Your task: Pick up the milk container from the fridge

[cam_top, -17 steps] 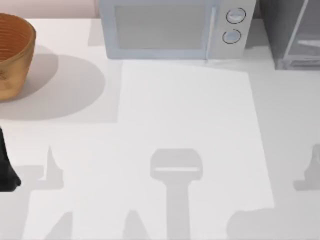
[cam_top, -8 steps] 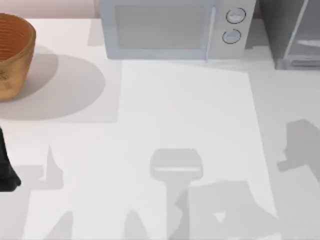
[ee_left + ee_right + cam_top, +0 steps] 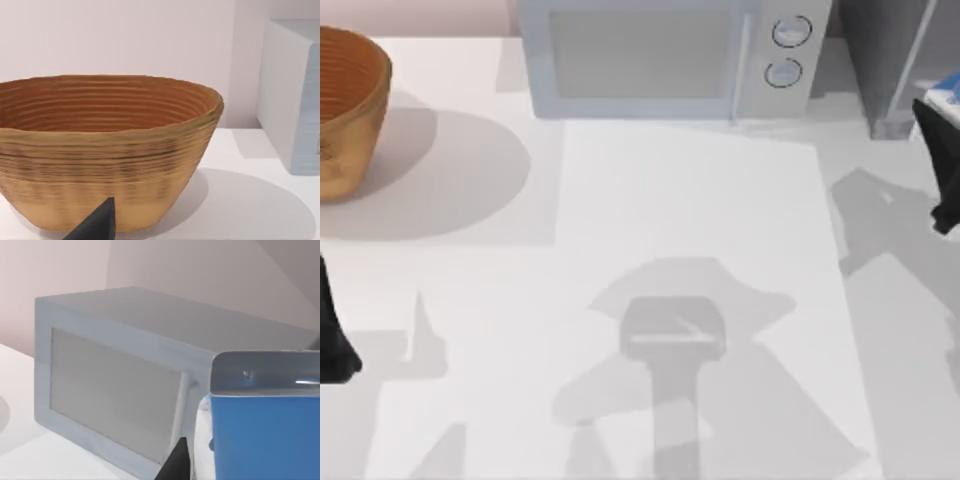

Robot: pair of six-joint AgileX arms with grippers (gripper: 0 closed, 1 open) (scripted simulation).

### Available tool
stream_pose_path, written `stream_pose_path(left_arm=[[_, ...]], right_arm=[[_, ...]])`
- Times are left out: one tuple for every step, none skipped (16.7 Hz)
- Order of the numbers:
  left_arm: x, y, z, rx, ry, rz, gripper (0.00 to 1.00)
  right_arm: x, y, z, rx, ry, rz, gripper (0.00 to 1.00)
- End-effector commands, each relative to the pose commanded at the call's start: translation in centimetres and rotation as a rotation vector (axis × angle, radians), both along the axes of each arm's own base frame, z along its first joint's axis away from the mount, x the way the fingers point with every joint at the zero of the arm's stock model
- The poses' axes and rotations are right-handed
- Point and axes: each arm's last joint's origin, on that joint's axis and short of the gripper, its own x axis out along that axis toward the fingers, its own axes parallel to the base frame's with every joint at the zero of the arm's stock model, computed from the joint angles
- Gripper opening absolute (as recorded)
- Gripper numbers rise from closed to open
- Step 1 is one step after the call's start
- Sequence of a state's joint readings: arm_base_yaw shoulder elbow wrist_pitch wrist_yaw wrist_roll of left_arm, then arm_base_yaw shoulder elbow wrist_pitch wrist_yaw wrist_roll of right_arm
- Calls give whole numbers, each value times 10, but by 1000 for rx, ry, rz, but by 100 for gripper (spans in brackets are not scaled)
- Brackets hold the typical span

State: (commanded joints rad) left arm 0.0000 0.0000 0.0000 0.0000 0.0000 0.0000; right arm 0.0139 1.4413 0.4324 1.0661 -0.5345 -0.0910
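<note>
Since a second ago the right tool (image 3: 942, 170) has come into the top view at the right edge, beside the dark grey fridge (image 3: 890, 60), with the small white, blue-topped milk container (image 3: 945, 88) against it — whether its fingers are apart or clamped I cannot tell. At the surface's (image 3: 690, 220) left edge, the left arm sits parked near the woven brown basket (image 3: 345, 110), to the right of which stands the pale blue-grey microwave (image 3: 660, 55).

left arm (image 3: 334, 335) parked, right gripper (image 3: 940, 170) raised
</note>
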Motion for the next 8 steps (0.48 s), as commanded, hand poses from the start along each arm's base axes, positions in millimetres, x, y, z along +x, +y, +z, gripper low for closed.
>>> stream_pose_path(left_arm=[[0,0,0,0,0,0,100],[0,0,0,0,0,0,100],[0,0,0,0,0,0,100],[0,0,0,0,0,0,100],[0,0,0,0,0,0,100],[0,0,0,0,0,0,100],[0,0,0,0,0,0,100],[0,0,0,0,0,0,100]], right_arm=[[12,0,-11,4,7,30,0],[23,1,-23,9,19,57,0],[32,1,-37,14,33,82,0],[39,0,-50,21,49,104,0],[45,0,-64,29,65,124,0],[50,-1,-77,37,79,141,0],[54,-2,-89,45,92,155,0],[57,-2,-99,53,102,167,0]])
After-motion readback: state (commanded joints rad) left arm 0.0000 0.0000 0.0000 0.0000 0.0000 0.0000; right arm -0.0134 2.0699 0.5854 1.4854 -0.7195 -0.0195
